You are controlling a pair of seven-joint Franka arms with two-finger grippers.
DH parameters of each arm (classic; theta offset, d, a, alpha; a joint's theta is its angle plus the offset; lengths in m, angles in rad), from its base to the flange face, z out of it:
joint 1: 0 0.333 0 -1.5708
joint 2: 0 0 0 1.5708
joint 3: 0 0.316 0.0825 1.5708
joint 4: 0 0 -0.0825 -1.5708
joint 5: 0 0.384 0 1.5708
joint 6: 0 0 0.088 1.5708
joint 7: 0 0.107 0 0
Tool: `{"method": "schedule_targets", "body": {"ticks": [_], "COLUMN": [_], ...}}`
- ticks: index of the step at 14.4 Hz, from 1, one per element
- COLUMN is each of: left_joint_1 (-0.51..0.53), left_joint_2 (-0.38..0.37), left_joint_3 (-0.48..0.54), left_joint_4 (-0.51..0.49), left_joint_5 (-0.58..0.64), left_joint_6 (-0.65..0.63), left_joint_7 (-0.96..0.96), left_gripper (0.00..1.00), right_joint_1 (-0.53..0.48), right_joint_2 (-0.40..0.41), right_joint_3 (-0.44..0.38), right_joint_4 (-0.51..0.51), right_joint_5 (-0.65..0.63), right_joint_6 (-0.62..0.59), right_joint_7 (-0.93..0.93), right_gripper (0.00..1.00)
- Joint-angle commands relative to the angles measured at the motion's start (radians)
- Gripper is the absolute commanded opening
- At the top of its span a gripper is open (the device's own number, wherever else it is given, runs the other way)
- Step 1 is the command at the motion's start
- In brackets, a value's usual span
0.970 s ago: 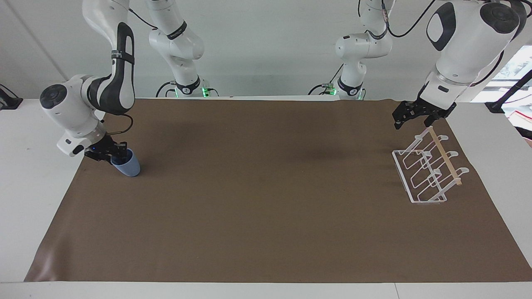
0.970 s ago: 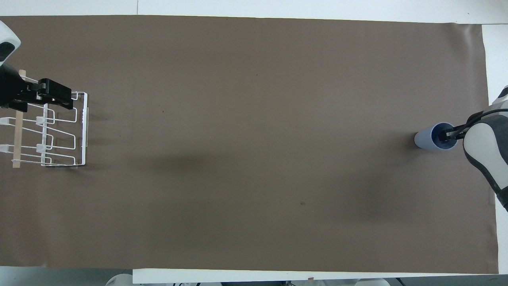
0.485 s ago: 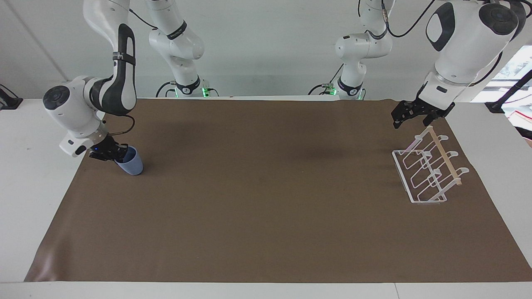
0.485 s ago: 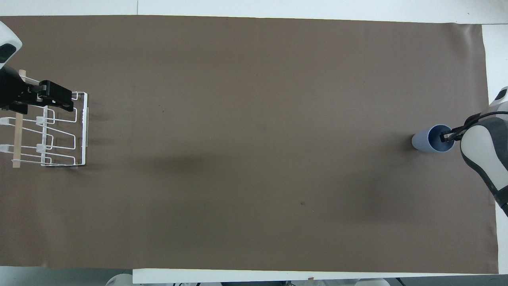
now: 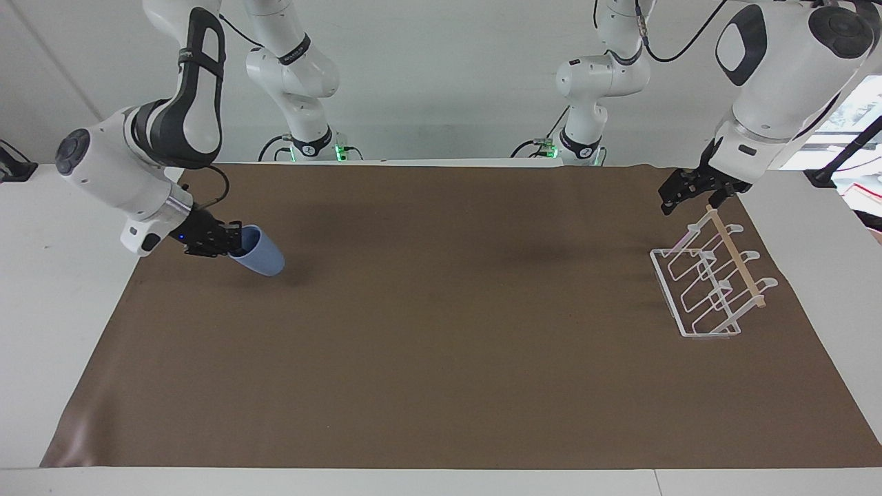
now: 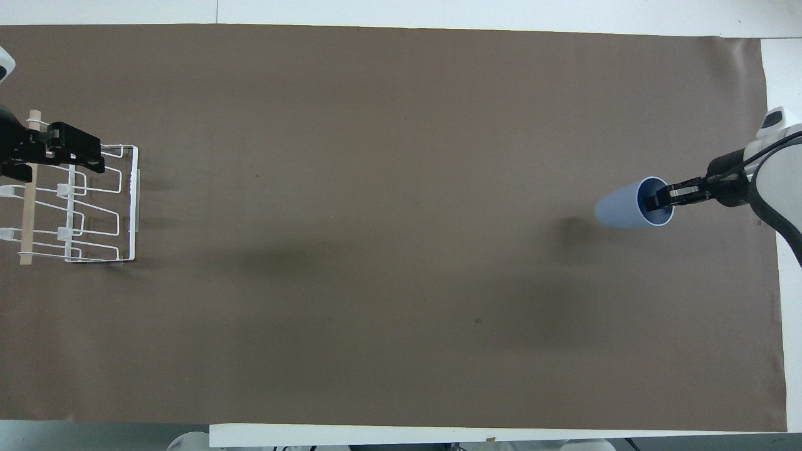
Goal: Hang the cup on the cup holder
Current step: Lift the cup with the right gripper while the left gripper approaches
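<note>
We see the right gripper (image 5: 231,241) reaching low over the mat (image 5: 441,386), pinching the rim of the tilted, lifted cup (image 5: 260,252); the left gripper (image 5: 692,196), fingers spread, hangs over the holder (image 5: 710,282).

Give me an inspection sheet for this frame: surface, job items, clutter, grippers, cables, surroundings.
Surface: brown mat over a white table; shadows only.
Job's things: blue cup lifted and tilted, rim toward the right arm; white wire cup holder upright at the left arm's end, prongs bare.
Clutter: nothing seen.
Grippers: right gripper shut on the cup's rim, one finger inside, over the mat at the right arm's end; left gripper open, over the cup holder, holding nothing.
Cables: black cable looped at the right arm's wrist; another hangs by the left arm.
Surroundings: white wall; two arm bases with green lights.
</note>
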Motion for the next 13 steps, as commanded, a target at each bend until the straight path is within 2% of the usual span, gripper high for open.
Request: {"method": "schedule_targets", "body": {"ticks": [1,6,8,10,13], "left_joint_1": [-0.039,-0.099,-0.102,-0.117,-0.160], "left_joint_2": [-0.023,-0.023,-0.023,-0.021,-0.021], "left_joint_3": [-0.002,-0.002,-0.005,-0.003,-0.005], "left_joint_4": [-0.039,-0.039,-0.036,-0.031,-0.030], "left_joint_5": [-0.007,-0.007,-0.011,-0.098,-0.165], "left_joint_6": [0.043,0.042,0.044,0.048,0.059], "left_joint_7": [-0.153,-0.250,-0.291,-0.465,-0.932], "left_gripper": [1.00,1.00,1.00,1.00,1.00], "right_joint_1": [0.095,0.210,0.258,0.324,0.417], "right_joint_2": [-0.001,-0.027,-0.031,-0.036,-0.048], "right_joint_3": [0.002,0.002,0.002,0.002,0.002], "right_joint_4": [-0.006,-0.058,-0.072,-0.093,-0.147], "right_joint_5": [0.133,0.516,0.589,0.673,0.866], "right_joint_6": [-0.035,-0.021,0.011,0.073,0.222], "right_joint_7": [0.056,0.294,0.340,0.398,0.429], "right_gripper": [0.00,0.00,0.00,0.00,0.00]}}
